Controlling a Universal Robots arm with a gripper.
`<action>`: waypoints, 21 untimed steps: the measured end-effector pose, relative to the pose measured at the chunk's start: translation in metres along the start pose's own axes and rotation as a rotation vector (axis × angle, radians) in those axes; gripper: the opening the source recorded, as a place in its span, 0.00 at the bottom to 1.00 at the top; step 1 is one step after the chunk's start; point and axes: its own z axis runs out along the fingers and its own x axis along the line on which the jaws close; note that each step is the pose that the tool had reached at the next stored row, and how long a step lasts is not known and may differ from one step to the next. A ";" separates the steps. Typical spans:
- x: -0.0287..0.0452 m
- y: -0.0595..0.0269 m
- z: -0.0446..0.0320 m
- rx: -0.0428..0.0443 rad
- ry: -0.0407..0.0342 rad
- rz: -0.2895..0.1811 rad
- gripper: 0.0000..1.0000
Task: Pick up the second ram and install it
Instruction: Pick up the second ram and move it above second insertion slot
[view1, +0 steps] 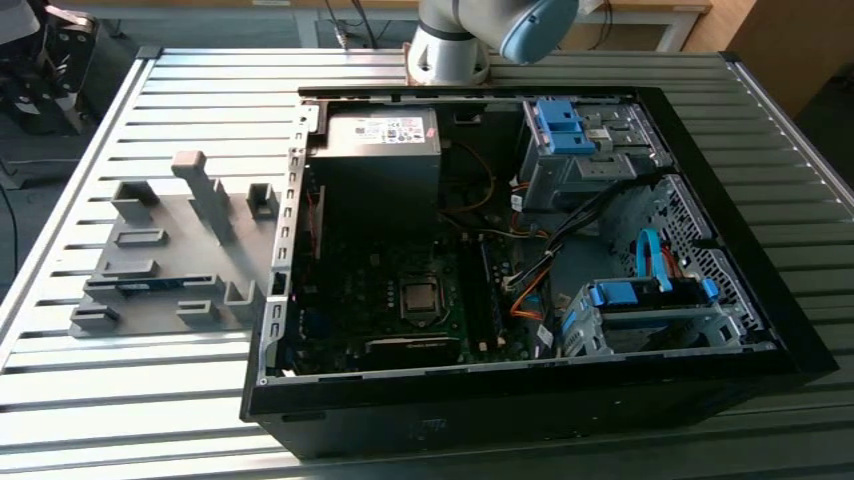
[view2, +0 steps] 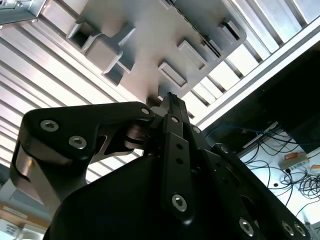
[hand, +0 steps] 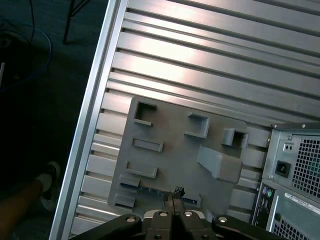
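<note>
The second ram (view1: 134, 283) is a slim blue-green strip standing on edge in a slot of the gray rack (view1: 174, 250), at the exterior view's left beside the open computer case (view1: 534, 390). In the first wrist view the ram (hand: 142, 186) lies along the rack's edge, close to my fingertips. My gripper (hand: 173, 194) hangs well above the rack (hand: 175, 150), its two black fingers pressed together with nothing between them. In the second wrist view the gripper (view2: 170, 100) points at the rack (view2: 150, 45).
The case lies open on a ribbed aluminium table (view1: 200, 90), with the motherboard (view1: 400, 300), power supply (view1: 380, 140) and blue drive-bay clips (view1: 561, 125) inside. The arm's base (view1: 447, 50) stands behind the case. A person's leg and shoe (hand: 35, 192) are beside the table edge.
</note>
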 end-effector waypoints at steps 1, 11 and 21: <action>0.0000 0.0000 0.0000 0.0005 0.0005 -0.009 0.10; 0.0004 0.0001 0.0000 0.0084 0.0079 -0.150 0.10; 0.0007 0.0001 0.0000 0.0127 0.0126 -0.247 0.10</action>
